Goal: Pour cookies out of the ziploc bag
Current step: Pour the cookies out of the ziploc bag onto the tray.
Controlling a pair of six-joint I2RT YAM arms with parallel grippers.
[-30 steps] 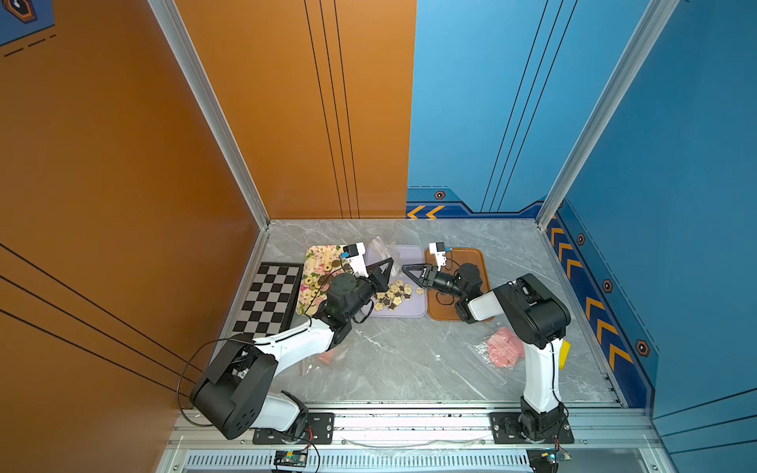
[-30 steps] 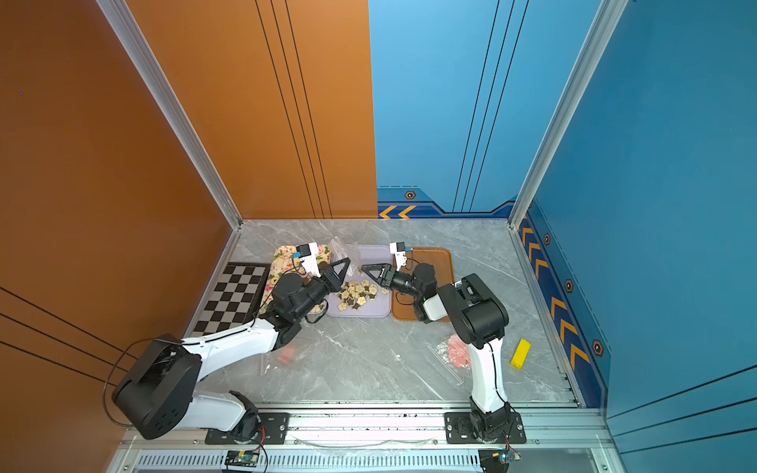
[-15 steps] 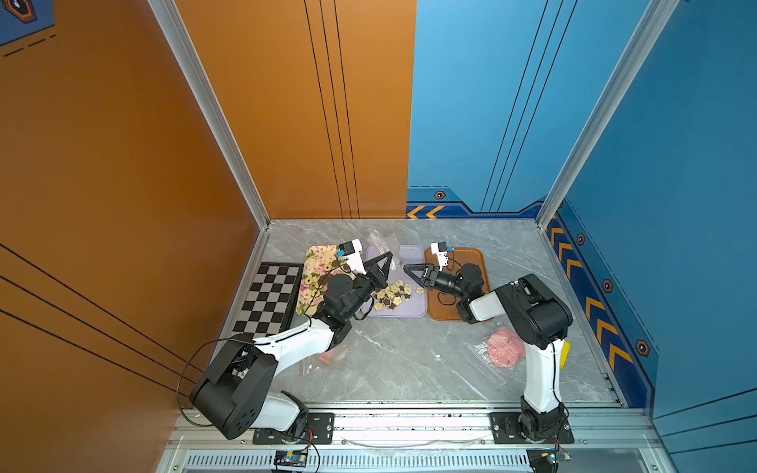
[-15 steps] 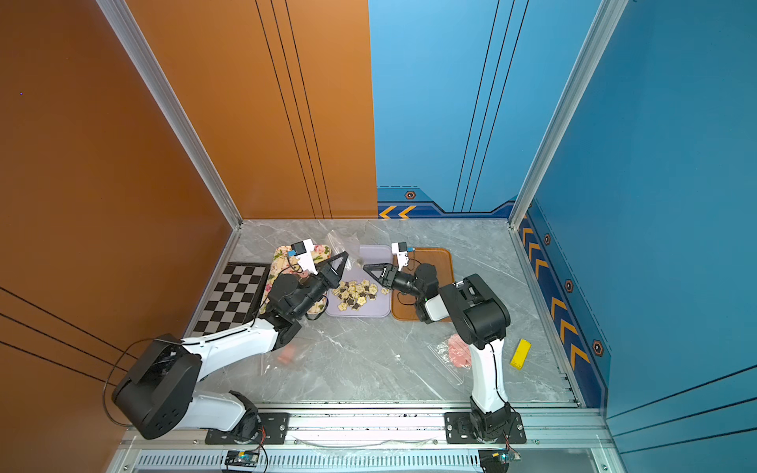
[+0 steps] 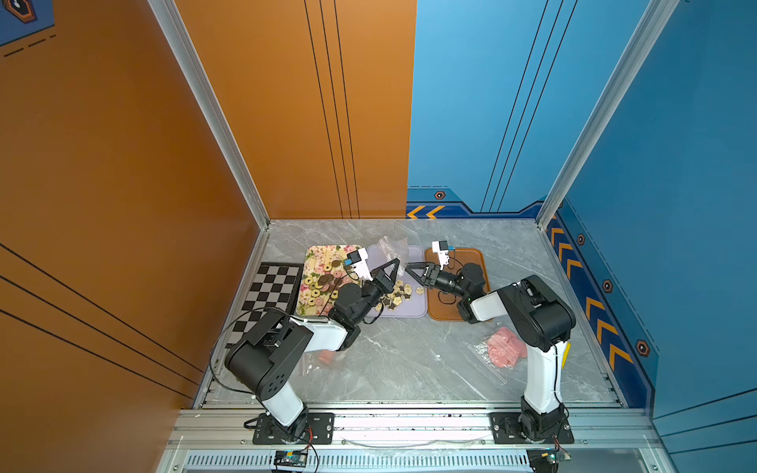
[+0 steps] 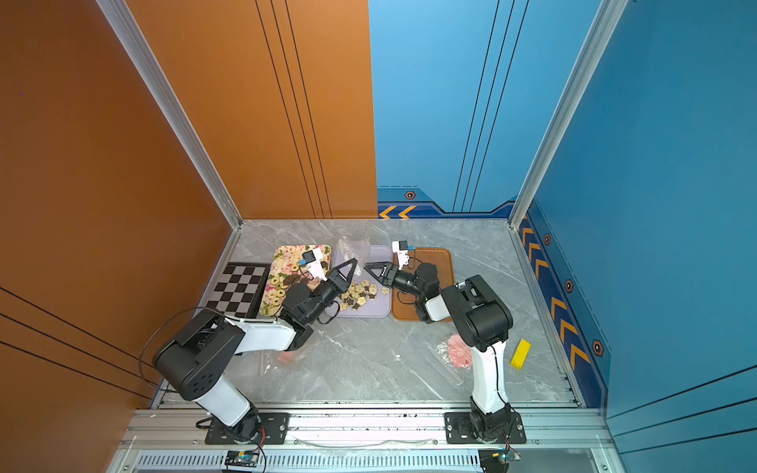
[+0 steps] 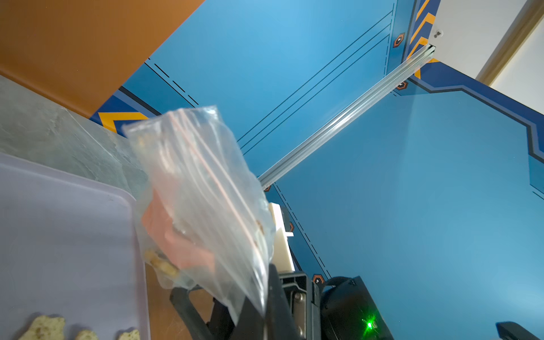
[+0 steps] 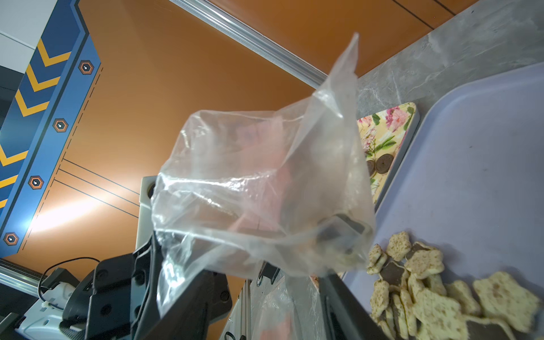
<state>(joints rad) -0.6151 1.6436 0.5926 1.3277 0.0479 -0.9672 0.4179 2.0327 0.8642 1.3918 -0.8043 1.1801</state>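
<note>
In both top views the left fingers point(image 5: 396, 262) point(image 6: 353, 262) are pressing together on a corner of the clear bag point(image 5: 391, 245) point(image 6: 351, 245). They are holding it up above the far part of the lilac tray point(image 5: 418, 309). The bag is looking almost empty. The flower-shaped cookies point(image 5: 397, 293) point(image 6: 358, 295), cream and dark, are lying in a heap on this tray, below the bag. The right fingers point(image 5: 409, 269) point(image 6: 367, 266) are pointing at the bag from the other side, just beside it. From above I cannot tell how wide they are standing. Round cookies point(image 5: 319, 282) are lying on the flowered tray point(image 5: 323, 254). The right arm is reaching over the orange tray point(image 5: 471, 256). A second bag with pink discs point(image 5: 502, 348) is lying on the surface point(image 5: 409, 360) near the right arm's base.

In the left wrist view the bag point(image 7: 203, 182) is rising from the bottom edge, and a few crumbs point(image 7: 160, 262) are sitting in a fold. Behind the plastic the two right fingers are standing clearly apart and are gripping nothing.

In the right wrist view the bag point(image 8: 259, 191) is hanging crumpled, with the left fingers pinching one corner. The cookies point(image 8: 426, 291) are lying heaped on the lilac tray point(image 8: 485, 147) just beside it.
</note>
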